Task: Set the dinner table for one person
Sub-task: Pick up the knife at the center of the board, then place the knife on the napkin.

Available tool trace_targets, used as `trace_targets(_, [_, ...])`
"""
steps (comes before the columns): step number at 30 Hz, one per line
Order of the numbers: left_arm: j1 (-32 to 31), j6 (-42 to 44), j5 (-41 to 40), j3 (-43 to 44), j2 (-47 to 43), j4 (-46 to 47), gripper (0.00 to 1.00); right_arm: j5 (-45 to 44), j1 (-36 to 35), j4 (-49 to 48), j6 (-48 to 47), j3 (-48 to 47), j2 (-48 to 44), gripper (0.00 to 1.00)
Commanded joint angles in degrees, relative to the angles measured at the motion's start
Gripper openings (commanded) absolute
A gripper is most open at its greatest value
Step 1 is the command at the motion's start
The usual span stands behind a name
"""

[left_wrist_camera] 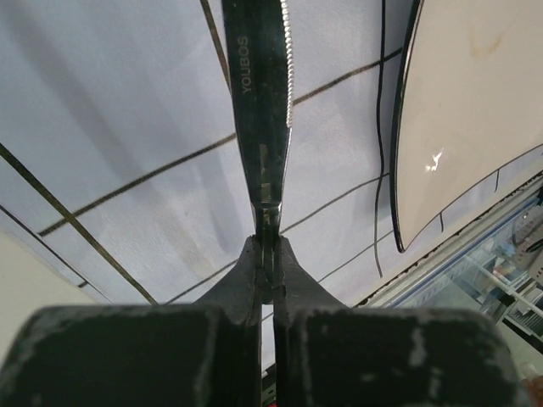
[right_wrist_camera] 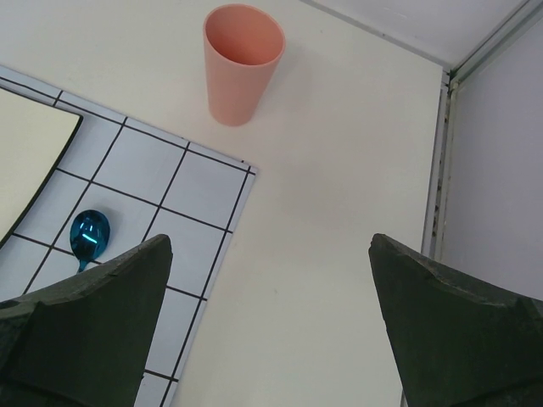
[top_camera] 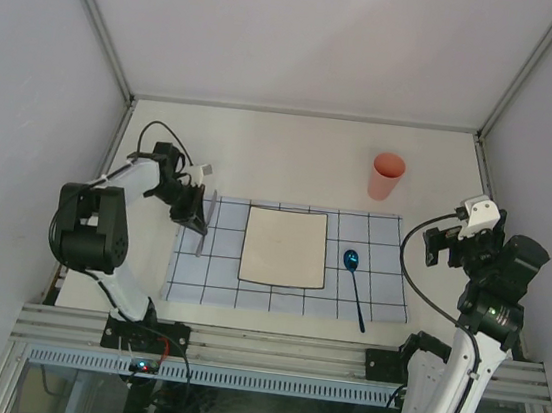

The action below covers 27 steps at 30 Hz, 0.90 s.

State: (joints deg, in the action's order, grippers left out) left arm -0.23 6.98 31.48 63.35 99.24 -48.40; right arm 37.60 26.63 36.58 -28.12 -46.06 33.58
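On the off-white dinner table point(top_camera: 293, 153) lies a light-blue grid cloth point(top_camera: 388, 281) with a square cream plate point(top_camera: 285, 247) at its middle. My left gripper point(top_camera: 194, 215) is shut on a steel knife point(left_wrist_camera: 265, 102) with a serrated edge, held over the cloth's left part, left of the plate point(left_wrist_camera: 475, 110). A blue spoon point(top_camera: 353, 276) lies on the cloth right of the plate; its bowl shows in the right wrist view point(right_wrist_camera: 89, 236). A pink cup point(top_camera: 387, 176) stands upright on the table beyond the cloth's far right corner, also in the right wrist view point(right_wrist_camera: 242, 64). My right gripper point(right_wrist_camera: 270, 254) is open and empty, above the table right of the cloth.
Grey metal rails point(top_camera: 278, 353) run along the near edge. Pale walls enclose the table on the left, back and right, with a corner post point(right_wrist_camera: 441, 161) close to my right gripper.
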Motion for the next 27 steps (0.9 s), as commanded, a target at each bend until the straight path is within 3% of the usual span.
trace_targets(1, [-1.1,-3.0,0.5,-2.6,-5.1,0.9,0.0,0.7,0.3,-2.8,0.4,0.4,0.0,1.0])
trace_targets(27, [-1.9,-8.6,4.6,-8.4,2.2,9.6,0.0,0.8,0.2,-2.4,0.1,0.4,-0.2,1.0])
